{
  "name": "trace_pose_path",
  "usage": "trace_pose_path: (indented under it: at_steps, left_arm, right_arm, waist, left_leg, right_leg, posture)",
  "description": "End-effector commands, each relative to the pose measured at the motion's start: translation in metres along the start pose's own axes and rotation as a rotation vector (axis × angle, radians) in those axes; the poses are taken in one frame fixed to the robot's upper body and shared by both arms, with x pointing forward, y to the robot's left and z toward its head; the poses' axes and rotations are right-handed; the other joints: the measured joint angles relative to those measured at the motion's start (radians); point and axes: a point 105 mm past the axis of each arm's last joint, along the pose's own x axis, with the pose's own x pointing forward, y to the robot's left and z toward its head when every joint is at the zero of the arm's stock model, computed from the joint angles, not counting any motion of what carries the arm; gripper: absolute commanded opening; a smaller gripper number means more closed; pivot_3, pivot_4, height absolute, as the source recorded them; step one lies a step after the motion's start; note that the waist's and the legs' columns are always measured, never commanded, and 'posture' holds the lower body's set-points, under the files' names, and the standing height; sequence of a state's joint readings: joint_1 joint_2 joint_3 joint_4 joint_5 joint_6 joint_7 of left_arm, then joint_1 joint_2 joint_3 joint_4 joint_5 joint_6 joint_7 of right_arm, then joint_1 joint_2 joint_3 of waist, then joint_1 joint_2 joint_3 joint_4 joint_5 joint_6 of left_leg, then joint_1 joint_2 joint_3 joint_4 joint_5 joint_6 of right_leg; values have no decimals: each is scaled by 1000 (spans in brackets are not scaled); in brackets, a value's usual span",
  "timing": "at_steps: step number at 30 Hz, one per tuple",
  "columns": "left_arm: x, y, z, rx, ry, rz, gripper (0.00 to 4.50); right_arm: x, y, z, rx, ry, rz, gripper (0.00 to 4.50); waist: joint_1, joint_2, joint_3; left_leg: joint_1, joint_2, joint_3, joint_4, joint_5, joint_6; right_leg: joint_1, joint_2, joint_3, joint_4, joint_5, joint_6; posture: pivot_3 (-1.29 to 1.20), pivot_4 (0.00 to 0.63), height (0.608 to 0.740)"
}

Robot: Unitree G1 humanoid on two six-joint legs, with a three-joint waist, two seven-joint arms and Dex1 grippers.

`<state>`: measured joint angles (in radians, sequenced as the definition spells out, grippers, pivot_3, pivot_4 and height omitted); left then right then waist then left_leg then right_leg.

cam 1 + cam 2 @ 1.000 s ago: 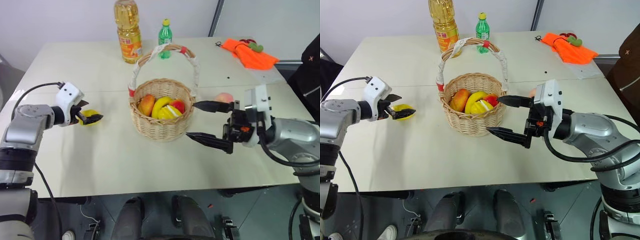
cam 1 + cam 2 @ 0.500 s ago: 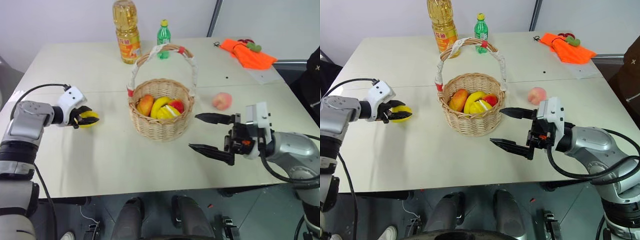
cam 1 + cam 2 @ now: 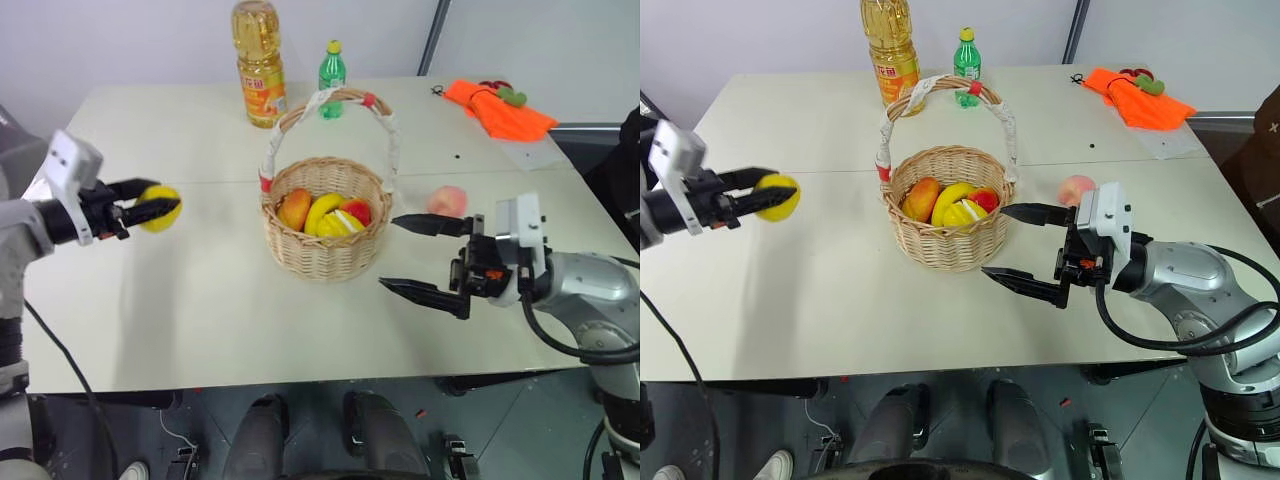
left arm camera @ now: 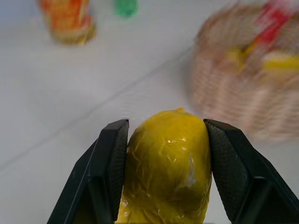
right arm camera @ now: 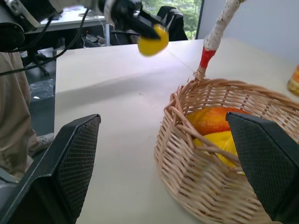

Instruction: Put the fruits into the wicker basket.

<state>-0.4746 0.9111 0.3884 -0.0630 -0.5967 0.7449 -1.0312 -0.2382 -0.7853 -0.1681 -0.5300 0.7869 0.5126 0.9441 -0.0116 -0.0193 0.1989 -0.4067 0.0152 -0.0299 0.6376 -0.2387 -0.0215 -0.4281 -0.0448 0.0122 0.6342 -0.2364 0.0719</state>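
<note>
My left gripper [image 3: 160,207] is shut on the yellow lemon [image 3: 158,208] and holds it in the air above the table, left of the wicker basket [image 3: 320,255]. In the left wrist view the lemon [image 4: 166,163] sits squeezed between both black fingers. The basket holds several fruits under its white and red handle. The peach [image 3: 447,200] lies on the table right of the basket. In front of the peach, my right gripper [image 3: 388,252] stands open and empty beside the basket's right wall, pointing left. The right wrist view shows the basket [image 5: 210,182] close up and the lifted lemon [image 5: 153,43] beyond it.
An oil bottle [image 3: 257,62] and a green bottle [image 3: 331,68] stand at the back of the table behind the basket. An orange cloth [image 3: 498,105] lies at the back right corner. The table's front edge runs nearer to me than my right gripper.
My left gripper closed on the lemon on the table, then lifted it up and drew it back toward the left. The right gripper stayed open in about the same place.
</note>
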Motion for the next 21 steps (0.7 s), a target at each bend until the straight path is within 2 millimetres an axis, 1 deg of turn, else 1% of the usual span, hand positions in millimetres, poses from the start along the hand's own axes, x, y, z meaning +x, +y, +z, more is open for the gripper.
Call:
trace_pose_path:
  at_steps: [1, 4, 6, 7, 8, 9, 10, 12, 14, 17, 19, 21]
  left_arm:
    - [23, -51, 36, 34, -146, -166, 2626]
    - [69, -95, 53, 47, -232, -263, 2626]
    - [93, -114, 59, 37, -266, -281, 2626]
    - [98, -118, 60, 39, -271, -279, 2626]
    - [112, -120, 57, 29, -256, -258, 2626]
    - [120, -121, 54, 24, -243, -242, 2626]
    - [127, -123, 47, 59, -218, -233, 2626]
    - [135, -125, 39, 101, -189, -223, 2626]
    - [142, -124, 34, 82, -184, -210, 2626]
    - [147, -123, 29, 74, -185, -198, 3493]
    - [146, -119, 27, 96, -188, -170, 4398]
    - [144, -115, 27, 81, -201, -154, 4455]
  right_arm:
    - [-6, -10, 8, -45, 0, -31, 4500]
    - [-9, -19, 7, -59, 12, -58, 4500]
    - [-9, -21, 7, -61, 13, -67, 4500]
    - [-8, -21, 7, -62, 13, -69, 4500]
    - [-8, -23, 7, -60, 10, -83, 4500]
    - [-8, -23, 7, -60, 8, -92, 4500]
    - [-7, -25, 7, -55, 9, -109, 4500]
    - [-7, -27, 5, -47, 10, -133, 4500]
    - [-8, -30, 3, -26, 8, -167, 4500]
    - [-13, -45, -5, 1, 8, -269, 4500]
    - [-19, -62, -14, 2, 26, -382, 4500]
    - [-23, -75, -25, 6, 58, -467, 4500]
  waist:
    - [3, 0, 0]
    - [21, 0, 0]
    - [22, 0, 0]
    - [22, -1, 0]
    - [17, -1, 0]
    - [14, 0, -1]
    - [10, 0, -1]
    - [0, 0, -1]
    - [-4, 0, -1]
    - [0, 0, -1]
    - [0, 0, -1]
    - [1, 0, -1]
  left_leg:
    - [0, 0, 0, 0, 0, 0]
    - [-1, -1, -1, 8, 0, 0]
    - [-1, -2, 0, 11, 0, 0]
    - [-1, -3, 1, 11, 0, 0]
    - [-1, -3, 1, 11, 0, 0]
    - [0, -3, 2, 11, 0, 0]
    - [0, -3, 2, 10, 0, 0]
    - [1, -2, 2, 10, -1, 1]
    - [1, -2, 2, 9, -1, 1]
    - [0, -2, 2, 10, -1, 1]
    - [0, -2, 2, 10, -1, 1]
    - [0, -3, 2, 10, -1, 1]
  right_leg:
    - [1, 0, 0, 0, 0, 0]
    - [3, 1, -1, 1, 2, 3]
    - [4, 0, 1, 1, 4, 5]
    - [5, 0, 2, 1, 4, 6]
    - [5, 0, 2, 1, 4, 6]
    - [5, 0, 3, 1, 5, 6]
    - [5, 0, 3, 1, 5, 6]
    - [5, 2, 3, 1, 5, 6]
    - [4, 3, 3, 1, 5, 6]
    - [4, 3, 3, 2, 5, 6]
    - [4, 2, 3, 1, 5, 6]
    - [4, 1, 4, 1, 5, 6]
  posture:
    - [0, 150, 740]
    - [0, 150, 740]
    - [0, 150, 740]
    - [0, 150, 740]
    - [0, 150, 740]
    - [0, 150, 740]
    - [0, 150, 740]
    - [0, 150, 740]
    - [0, 150, 740]
    - [0, 150, 740]
    - [0, 150, 740]
    - [0, 150, 740]
